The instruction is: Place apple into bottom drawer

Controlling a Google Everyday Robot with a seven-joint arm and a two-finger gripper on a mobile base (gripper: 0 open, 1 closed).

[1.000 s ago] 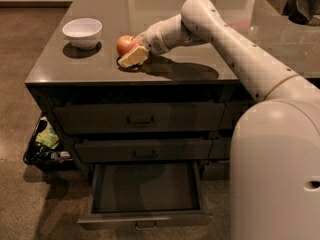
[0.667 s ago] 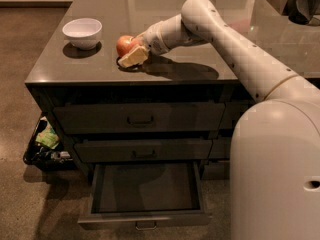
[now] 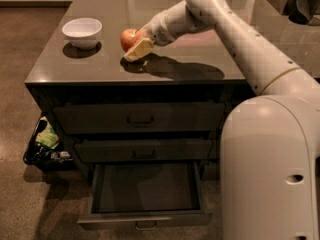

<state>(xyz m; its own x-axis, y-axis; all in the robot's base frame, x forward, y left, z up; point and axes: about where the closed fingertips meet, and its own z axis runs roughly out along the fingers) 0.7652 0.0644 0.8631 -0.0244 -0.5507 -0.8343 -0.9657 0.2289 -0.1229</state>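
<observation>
The small red-orange apple (image 3: 128, 37) hangs a little above the dark countertop (image 3: 100, 66), near its middle. My gripper (image 3: 132, 45) reaches in from the right and is shut on the apple, with one cream finger (image 3: 138, 49) showing below and in front of it. The other finger is hidden behind the fruit. Their shadow falls on the counter just below. The bottom drawer (image 3: 145, 218) of the stack under the counter stands pulled out, and its dark inside holds nothing.
A white bowl (image 3: 82, 32) sits on the counter to the left of the apple. The two drawers (image 3: 140, 119) above the open one are shut. A black basket of items (image 3: 44, 145) stands on the floor at left. My white body (image 3: 270, 174) fills the right.
The apple and my gripper have risen together off the countertop; before, the apple rested on the surface. The drawer and the bowl have not moved.
</observation>
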